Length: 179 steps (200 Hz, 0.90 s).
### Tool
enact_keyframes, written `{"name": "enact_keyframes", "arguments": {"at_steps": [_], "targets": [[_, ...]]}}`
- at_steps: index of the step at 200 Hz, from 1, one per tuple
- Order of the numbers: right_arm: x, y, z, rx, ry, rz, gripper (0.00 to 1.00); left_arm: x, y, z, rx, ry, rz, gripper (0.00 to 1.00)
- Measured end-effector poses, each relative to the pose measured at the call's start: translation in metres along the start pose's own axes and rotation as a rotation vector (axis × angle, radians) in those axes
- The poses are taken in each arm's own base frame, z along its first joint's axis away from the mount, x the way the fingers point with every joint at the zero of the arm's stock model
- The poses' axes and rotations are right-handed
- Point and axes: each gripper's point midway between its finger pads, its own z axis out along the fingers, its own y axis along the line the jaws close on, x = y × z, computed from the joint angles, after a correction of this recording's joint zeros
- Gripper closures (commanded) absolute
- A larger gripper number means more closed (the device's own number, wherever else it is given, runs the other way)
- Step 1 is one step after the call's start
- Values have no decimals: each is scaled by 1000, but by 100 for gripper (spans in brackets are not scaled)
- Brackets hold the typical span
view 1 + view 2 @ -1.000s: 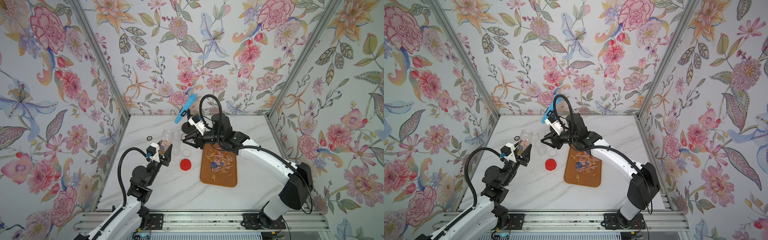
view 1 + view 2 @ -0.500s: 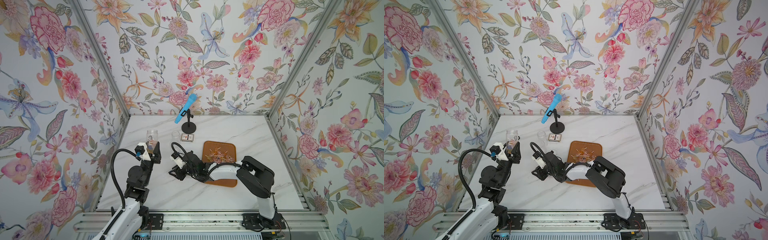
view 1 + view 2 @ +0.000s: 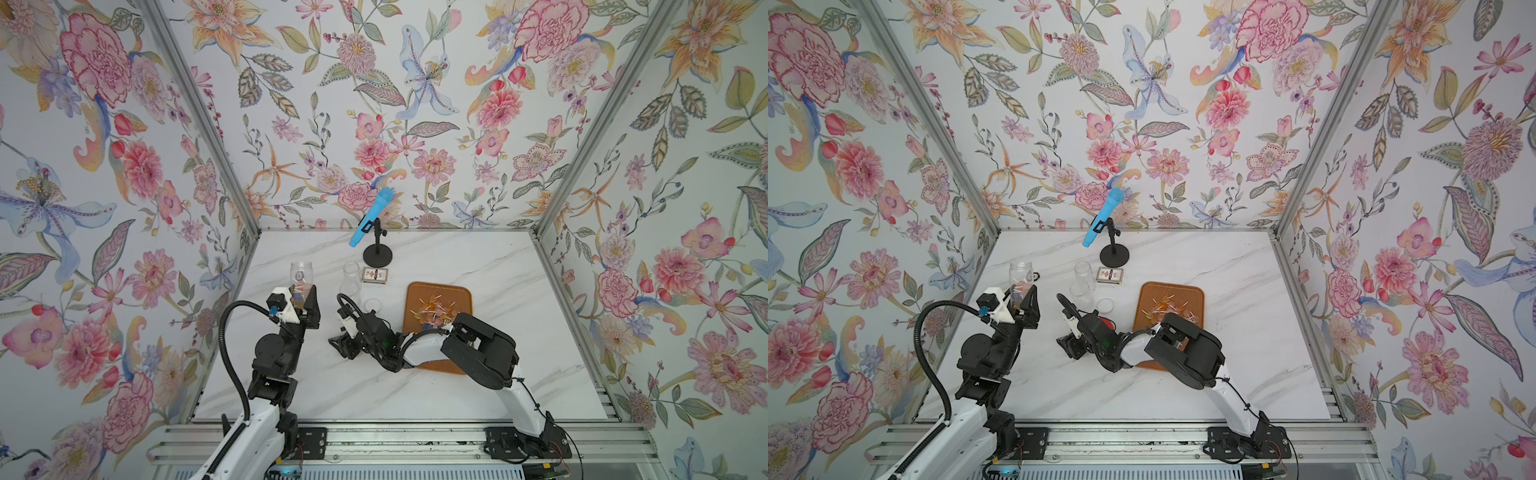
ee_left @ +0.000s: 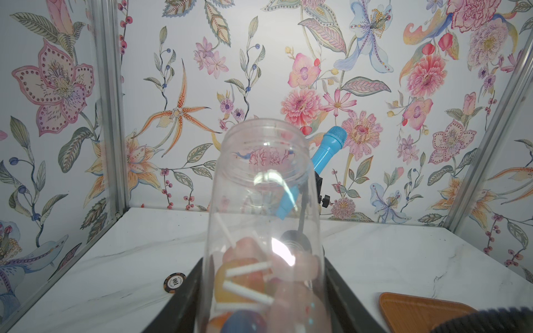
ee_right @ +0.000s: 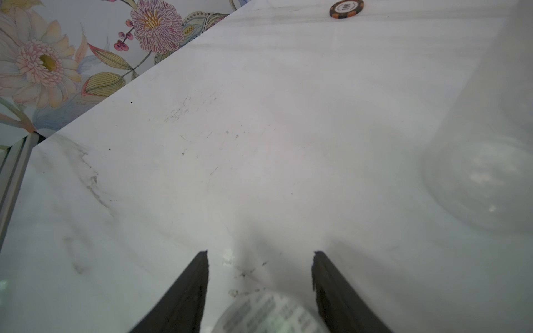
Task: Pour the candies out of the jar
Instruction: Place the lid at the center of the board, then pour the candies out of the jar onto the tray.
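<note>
Bright, even, diffuse light fills both top views, with only faint soft shadows on the surface [image 3: 457, 257]. In the left wrist view a white glare patch marks the jar [image 4: 259, 207] (the candies [image 4: 242, 276] inside look blurred). The right hand [image 5: 261, 255] casts a soft grey shadow on the table.

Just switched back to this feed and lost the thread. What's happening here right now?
The left gripper holds a clear jar upright with its lid off and some candies lying in its bottom. Other candies lie scattered on the brown tray. The right gripper sits low over the marble table with its jaws apart, and a pale round disc lies by the base of its fingers. Nothing is pouring at this moment.
</note>
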Motion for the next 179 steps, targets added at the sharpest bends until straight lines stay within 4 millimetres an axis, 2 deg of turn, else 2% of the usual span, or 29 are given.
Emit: {"name": "enact_keyframes", "arguments": {"at_steps": [39, 63, 83, 104, 121, 140, 157, 179], "targets": [[-1, 1, 0, 2, -6, -3, 9, 1, 0, 0, 0, 1, 0, 100], [-7, -2, -12, 9, -12, 16, 0, 1, 0, 0, 3, 4, 1, 100], [-30, -5, -37, 15, -38, 35, 0, 3, -3, 0, 21, 13, 1, 100], [-77, -13, -71, 31, -115, 52, 0, 8, -10, -1, 61, 37, -1, 100], [-115, -30, -103, 73, -178, 69, 0, 11, -17, 0, 100, 61, -14, 100], [-135, -60, -138, 166, -215, 90, 0, 14, -27, 1, 149, 88, -28, 100], [-134, -94, -168, 288, -211, 114, 0, 18, -39, 0, 201, 112, -40, 100], [-122, -137, -204, 450, -169, 146, 0, 31, -72, -6, 323, 173, -59, 100]]}}
